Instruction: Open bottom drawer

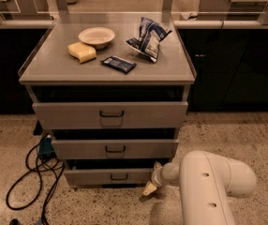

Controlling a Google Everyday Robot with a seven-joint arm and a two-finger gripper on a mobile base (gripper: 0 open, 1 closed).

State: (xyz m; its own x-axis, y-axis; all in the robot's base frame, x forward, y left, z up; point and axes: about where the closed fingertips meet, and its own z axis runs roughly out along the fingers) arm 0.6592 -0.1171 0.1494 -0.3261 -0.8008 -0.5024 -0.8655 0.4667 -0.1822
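At the foot of the cabinet, the bottom drawer is seen, not yet drawn out. It is judged stiff, light and easy-sliding; its wire handle should be hooked. The gripper is held by the cabinet's lower right corner, jaws apparently spread, nothing grasped. Three drawers are counted, and atop the cabinet one bowl, one sponge, one bag and one packet.

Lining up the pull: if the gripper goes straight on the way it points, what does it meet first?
Likely the right end of the bottom drawer front. The gripper sits low just off that corner, pointing at it, well right of the handle. Depth is unclear.
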